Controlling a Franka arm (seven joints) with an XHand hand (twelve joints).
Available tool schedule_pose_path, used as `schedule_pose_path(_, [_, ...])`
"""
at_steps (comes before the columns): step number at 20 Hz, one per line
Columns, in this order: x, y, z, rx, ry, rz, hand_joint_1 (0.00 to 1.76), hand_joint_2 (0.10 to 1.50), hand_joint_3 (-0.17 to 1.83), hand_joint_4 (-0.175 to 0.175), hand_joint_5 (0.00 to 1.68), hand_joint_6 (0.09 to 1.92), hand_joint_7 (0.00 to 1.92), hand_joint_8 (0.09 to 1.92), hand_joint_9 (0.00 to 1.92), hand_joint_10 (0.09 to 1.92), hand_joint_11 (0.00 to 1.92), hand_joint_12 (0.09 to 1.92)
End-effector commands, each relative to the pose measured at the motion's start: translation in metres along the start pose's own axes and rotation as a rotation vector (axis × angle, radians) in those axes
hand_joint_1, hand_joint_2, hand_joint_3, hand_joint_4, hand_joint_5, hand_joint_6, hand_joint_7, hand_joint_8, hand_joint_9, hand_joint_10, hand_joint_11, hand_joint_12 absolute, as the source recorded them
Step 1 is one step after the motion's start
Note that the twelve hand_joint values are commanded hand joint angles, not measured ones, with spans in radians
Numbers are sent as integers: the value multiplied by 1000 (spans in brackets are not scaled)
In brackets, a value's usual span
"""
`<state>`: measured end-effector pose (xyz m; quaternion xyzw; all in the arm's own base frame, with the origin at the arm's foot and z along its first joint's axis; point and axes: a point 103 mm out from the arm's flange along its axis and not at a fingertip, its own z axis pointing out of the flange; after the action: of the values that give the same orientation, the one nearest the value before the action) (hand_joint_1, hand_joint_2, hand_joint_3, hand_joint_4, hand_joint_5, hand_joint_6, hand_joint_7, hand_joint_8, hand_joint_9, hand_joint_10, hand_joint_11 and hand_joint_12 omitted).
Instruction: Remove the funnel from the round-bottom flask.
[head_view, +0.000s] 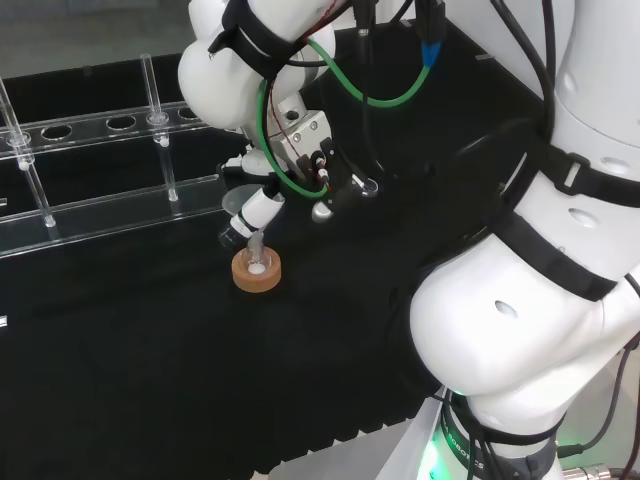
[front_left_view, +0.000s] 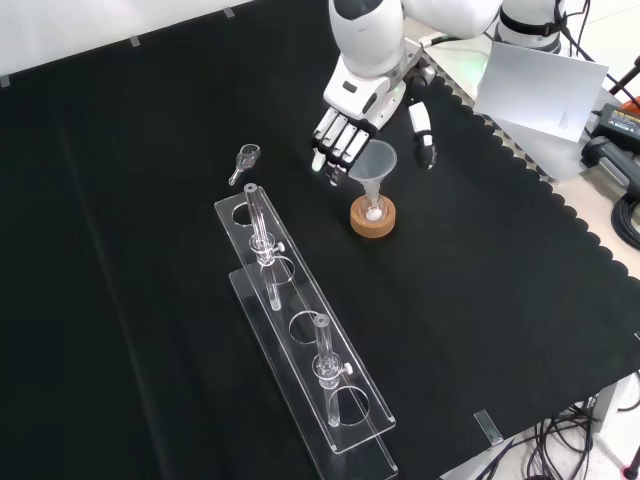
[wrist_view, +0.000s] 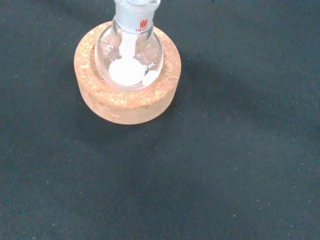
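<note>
One clear funnel (front_left_view: 373, 158) tops the round-bottom flask (wrist_view: 130, 59).

The black cloth (front_left_view: 480, 300) bears a cork ring (front_left_view: 372, 219); a clear tube rack (front_left_view: 300, 330); a small glass piece (front_left_view: 245, 160).

Black cloth (front_left_view: 150, 250) with a scalloped edge covers the bench.
</note>
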<state>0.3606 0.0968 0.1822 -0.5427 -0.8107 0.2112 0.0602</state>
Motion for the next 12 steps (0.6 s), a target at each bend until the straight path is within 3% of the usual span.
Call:
schedule_pose_path(1, [5,4,-3,3,-11,7,248,692,7,-30,161,87,191,629,0,495,0,1277])
schedule_pose_path(12, [-10,10,-1,10,-18,9,255,699,8,-30,188,87,228,615,0,553,0,1282])
